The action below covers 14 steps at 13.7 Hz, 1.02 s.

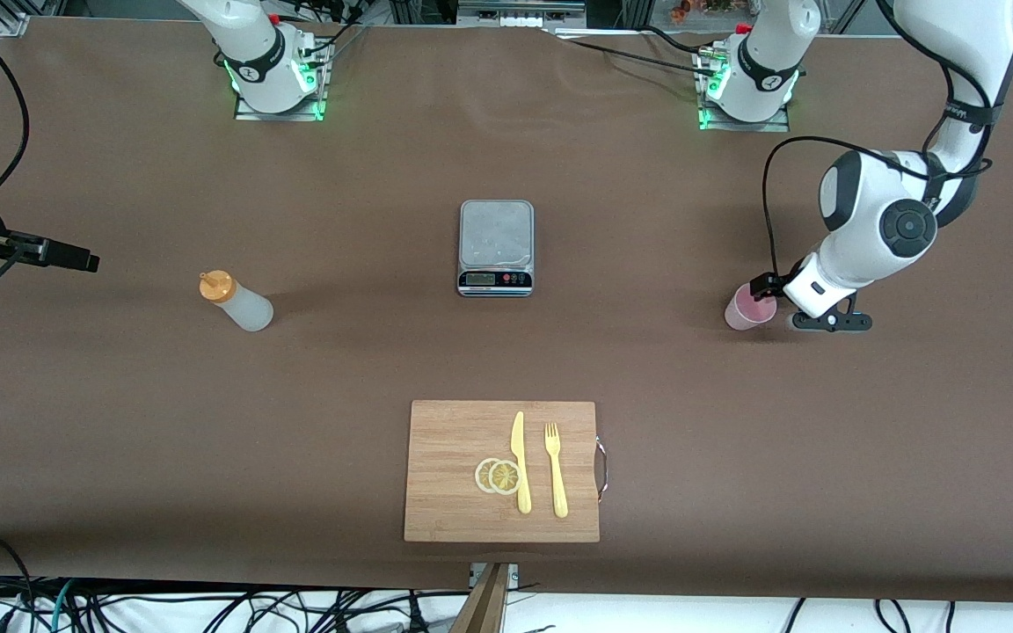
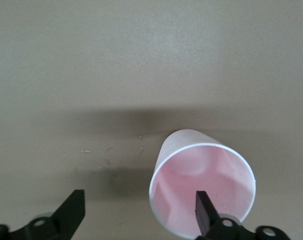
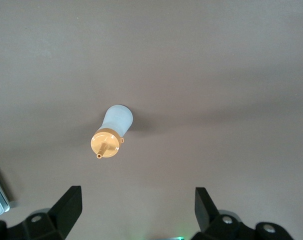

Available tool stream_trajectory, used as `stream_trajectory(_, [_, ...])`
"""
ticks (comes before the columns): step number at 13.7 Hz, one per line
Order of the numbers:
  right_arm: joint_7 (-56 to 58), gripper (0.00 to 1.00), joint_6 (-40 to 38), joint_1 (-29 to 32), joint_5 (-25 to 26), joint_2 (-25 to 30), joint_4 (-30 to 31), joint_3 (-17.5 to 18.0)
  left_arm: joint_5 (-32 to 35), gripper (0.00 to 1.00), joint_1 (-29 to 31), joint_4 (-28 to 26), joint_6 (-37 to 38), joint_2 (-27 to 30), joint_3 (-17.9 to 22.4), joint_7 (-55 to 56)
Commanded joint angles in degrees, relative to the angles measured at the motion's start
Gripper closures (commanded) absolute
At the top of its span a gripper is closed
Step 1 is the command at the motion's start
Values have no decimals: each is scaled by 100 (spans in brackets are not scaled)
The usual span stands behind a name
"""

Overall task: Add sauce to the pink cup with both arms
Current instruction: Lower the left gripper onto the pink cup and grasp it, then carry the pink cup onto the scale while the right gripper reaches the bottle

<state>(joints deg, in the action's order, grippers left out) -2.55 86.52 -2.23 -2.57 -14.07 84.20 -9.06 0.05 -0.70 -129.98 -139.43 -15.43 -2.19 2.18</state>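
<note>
The table (image 1: pixel 120 440) is set with a cutting board (image 1: pixel 454 475), a scale (image 1: pixel 495 246), the sauce bottle (image 1: pixel 238 301) and the pink cup (image 1: pixel 748 309). The bottle is seen upright toward the right arm's end, well apart from the cup, which is stood toward the left arm's end. The left gripper (image 2: pixel 141 212) is lowered at the cup with its fingers apart, one finger (image 2: pixel 205 210) inside the rim and the other outside the wall; nothing is clamped. The right gripper (image 3: pixel 136 210) is held spread over the bare table short of the bottle. No sauce is seen in the cup, so gripping, carrying and squeezing are judged left to do.
</note>
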Motion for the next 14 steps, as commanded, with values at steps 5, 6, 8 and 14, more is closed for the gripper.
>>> stream_trajectory(5, [26,0,-197,47,-95,0,-27,18,-49,100,-124,-19,-164,-162,26,327])
stream_trajectory(6, [44,0,-206,47,-77,-8,-27,18,-49,100,-124,-19,-155,-136,26,327])
stream_trajectory(8, [420,0,-215,47,-33,-34,-27,18,-75,100,-124,-10,-146,-109,17,354])
stream_trajectory(14, [1730,0,-215,73,248,-131,-27,18,-268,100,-124,384,959,514,-255,319])
